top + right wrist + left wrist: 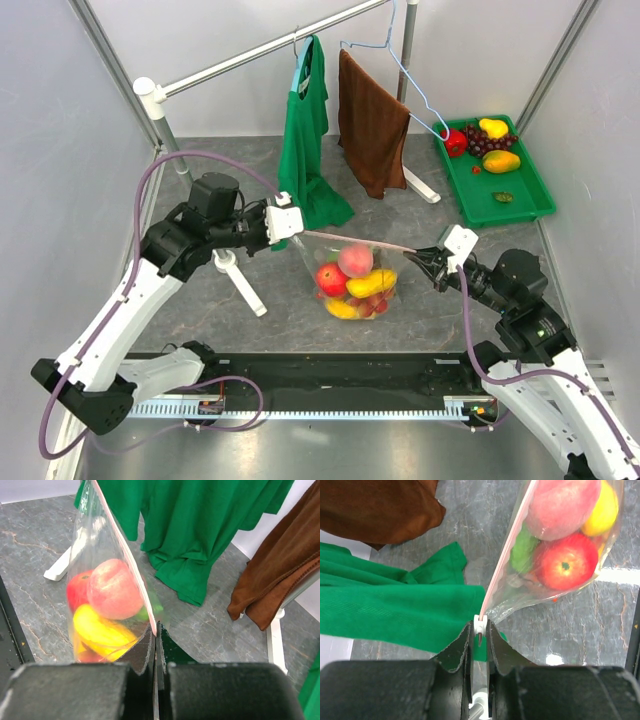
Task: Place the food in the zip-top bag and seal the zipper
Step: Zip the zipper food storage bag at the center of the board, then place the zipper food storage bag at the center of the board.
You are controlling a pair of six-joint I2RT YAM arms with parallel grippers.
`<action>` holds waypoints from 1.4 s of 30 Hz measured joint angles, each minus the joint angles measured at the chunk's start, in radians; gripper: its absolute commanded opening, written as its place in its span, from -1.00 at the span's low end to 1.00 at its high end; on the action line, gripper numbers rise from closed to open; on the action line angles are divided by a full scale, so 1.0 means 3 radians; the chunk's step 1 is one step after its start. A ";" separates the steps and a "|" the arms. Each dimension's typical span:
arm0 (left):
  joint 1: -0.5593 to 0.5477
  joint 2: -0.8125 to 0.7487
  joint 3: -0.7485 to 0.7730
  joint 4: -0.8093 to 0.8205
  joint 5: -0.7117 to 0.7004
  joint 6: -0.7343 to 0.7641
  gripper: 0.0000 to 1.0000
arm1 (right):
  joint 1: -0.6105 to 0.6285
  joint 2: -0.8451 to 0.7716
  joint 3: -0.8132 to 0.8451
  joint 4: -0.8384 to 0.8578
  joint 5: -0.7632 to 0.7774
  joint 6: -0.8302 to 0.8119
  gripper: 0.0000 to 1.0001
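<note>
The zip-top bag (322, 250) hung over the middle of the table (430, 320), stretched taut between both arms. Its pink zipper (365, 243) formed the top edge. The zipper's long axis ran left to right, straight from one set of fingers to the other, dipping slightly toward the table's near edge at the right end.

The left gripper (298, 228) had its fingers nearly pressed together on the zipper's left end, with a small white slider (480, 624) nipped between the tips. The right gripper (432, 262) was pinched fully closed on the zipper's right end. Both were touching the strip, so neither arm was nearer. A sealing stroke would probably run along the strip from the slider end toward the right gripper. Whether the seal was already pressed closed could not be told.

The bag was clear and sagging. The food (355, 275) was bunched at its bottom: a pink peach, a red apple, something yellow and something green. More food lay in a green tray (530, 200) at the table's far right corner.
</note>
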 measured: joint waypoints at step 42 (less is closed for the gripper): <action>-0.0989 0.1264 0.1139 -0.0050 -0.0131 -0.0617 -0.96 | -0.0003 -0.0024 0.0278 -0.0107 0.0018 0.0454 0.96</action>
